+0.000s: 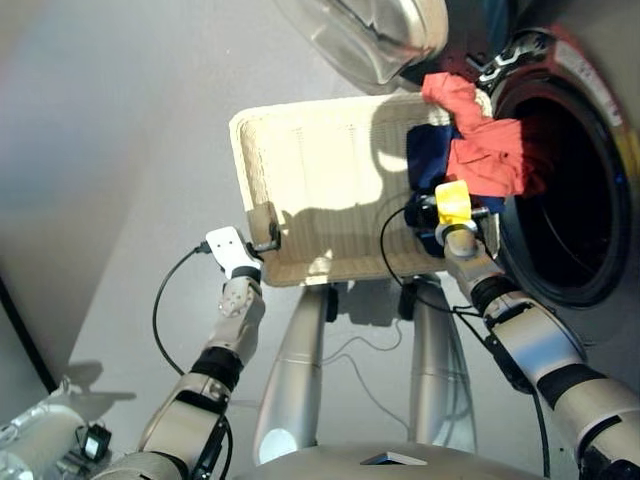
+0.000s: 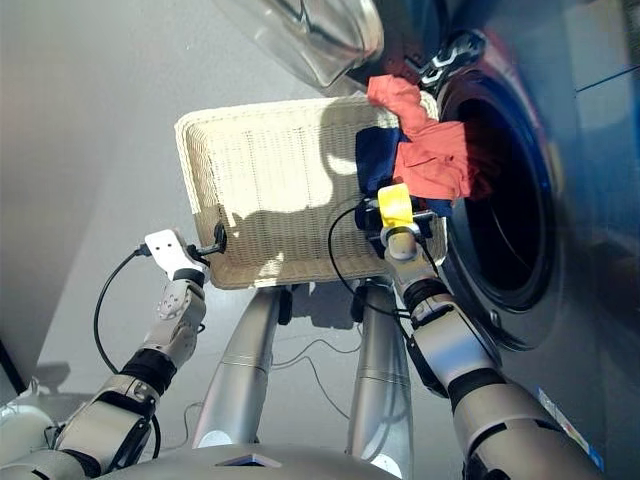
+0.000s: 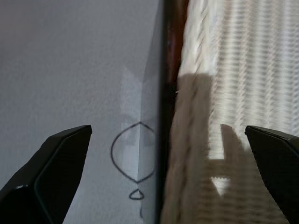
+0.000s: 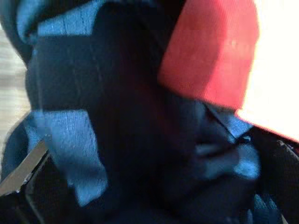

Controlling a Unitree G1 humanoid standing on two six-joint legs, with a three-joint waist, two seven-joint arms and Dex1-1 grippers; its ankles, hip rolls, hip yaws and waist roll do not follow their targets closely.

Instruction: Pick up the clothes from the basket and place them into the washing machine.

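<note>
While my left gripper (image 1: 266,236) holds its fingers apart astride the near-left rim of the basket (image 1: 300,150), my right gripper (image 4: 149,205) is buried in the navy garment (image 1: 428,150) (grip: cannot tell); the coral-red garment (image 1: 485,150) drapes toward the washing machine (image 1: 590,250).

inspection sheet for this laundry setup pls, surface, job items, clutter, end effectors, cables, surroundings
surface: pale grey floor
job's things: basket tilted at the washer porthole; red cloth draped from basket rim into the opening; navy cloth in basket; black cloth not seen
clutter: nothing seen
grippers: left end effector open, straddling basket rim; right end effector against navy cloth, fingers hidden
cables: black cables looping at both wrists
surroundings: open glass door above basket
</note>
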